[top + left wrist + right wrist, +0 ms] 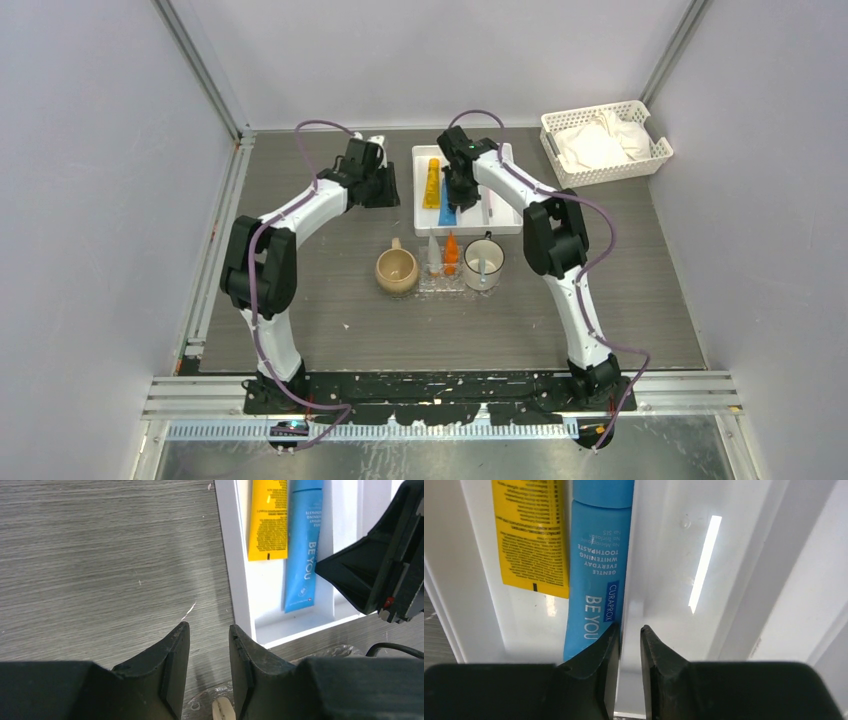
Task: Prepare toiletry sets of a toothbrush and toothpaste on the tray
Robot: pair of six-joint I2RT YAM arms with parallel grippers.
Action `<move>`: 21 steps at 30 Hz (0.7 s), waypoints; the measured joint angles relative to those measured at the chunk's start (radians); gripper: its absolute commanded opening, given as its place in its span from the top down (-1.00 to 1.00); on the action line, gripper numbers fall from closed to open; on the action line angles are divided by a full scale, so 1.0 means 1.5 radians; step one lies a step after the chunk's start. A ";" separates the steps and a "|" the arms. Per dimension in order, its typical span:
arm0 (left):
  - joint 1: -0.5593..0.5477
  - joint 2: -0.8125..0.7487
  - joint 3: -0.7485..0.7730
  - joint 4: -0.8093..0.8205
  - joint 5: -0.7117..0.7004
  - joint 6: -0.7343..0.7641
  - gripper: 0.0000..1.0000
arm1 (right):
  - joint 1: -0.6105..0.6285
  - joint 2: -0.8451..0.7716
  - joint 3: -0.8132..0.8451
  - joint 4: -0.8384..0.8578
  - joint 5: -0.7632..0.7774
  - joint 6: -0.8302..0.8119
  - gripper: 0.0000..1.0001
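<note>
A yellow toothpaste tube and a blue one lie side by side in the left compartment of the white compartmented tray. Both tubes show in the right wrist view: yellow, blue. An orange tube and a pale item lie on the small clear tray. My right gripper hangs low over the white tray, jaws a narrow gap apart and empty, straddling the divider beside the blue tube. My left gripper is open and empty over bare table left of the white tray.
A tan mug stands left of the clear tray and a white mug with a thin stick in it stands right of it. A white slotted basket with white cloth sits at the back right. Grey walls enclose the table.
</note>
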 measured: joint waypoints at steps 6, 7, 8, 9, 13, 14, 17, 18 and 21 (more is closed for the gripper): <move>0.000 0.000 -0.007 0.002 0.004 -0.003 0.28 | -0.005 -0.028 -0.042 -0.006 0.030 -0.023 -0.02; 0.000 0.000 -0.008 0.002 0.004 -0.002 0.28 | -0.006 -0.030 -0.042 -0.007 0.030 -0.027 -0.02; 0.000 0.000 -0.009 0.002 0.004 -0.002 0.28 | -0.007 -0.031 -0.041 -0.009 0.028 -0.028 -0.04; 0.000 0.000 -0.010 0.002 0.004 -0.002 0.28 | -0.007 -0.031 -0.038 -0.012 0.027 -0.030 -0.05; 0.000 -0.005 -0.020 0.002 0.003 0.001 0.29 | -0.007 -0.032 -0.005 -0.018 0.018 -0.033 0.00; 0.000 -0.007 -0.024 0.001 0.003 0.001 0.28 | -0.007 -0.033 0.012 -0.018 0.008 -0.033 0.01; 0.000 -0.018 -0.032 -0.003 0.000 0.004 0.28 | -0.007 -0.034 0.060 -0.010 -0.038 -0.032 0.00; 0.000 -0.022 -0.032 -0.004 0.000 0.005 0.28 | -0.007 -0.034 0.077 -0.005 -0.056 -0.031 -0.02; 0.000 -0.031 -0.033 -0.004 -0.002 0.011 0.24 | -0.004 -0.034 0.123 -0.001 -0.097 -0.026 -0.10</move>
